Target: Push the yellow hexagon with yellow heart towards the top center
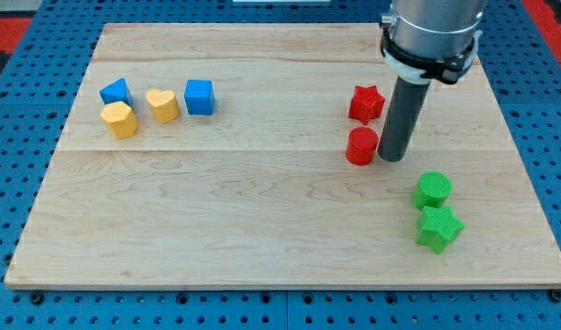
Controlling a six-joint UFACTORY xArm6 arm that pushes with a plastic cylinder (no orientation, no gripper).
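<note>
Yellow hexagon [119, 120] sits at the view's left edge of the board [262, 229], yellow heart [163, 105] just beside it to the right; no jaws on this rig, only a rod. Nearest: green star [439, 228], green cylinder [433, 191] above it; then the rod's tip [393, 159], touching or just beside the red cylinder [361, 146]; red star [366, 103] behind. Both yellows lie well apart from the tip, far to the view's left; blue blocks [199, 96] [115, 91] flank them; tip likely must cross over first.
</note>
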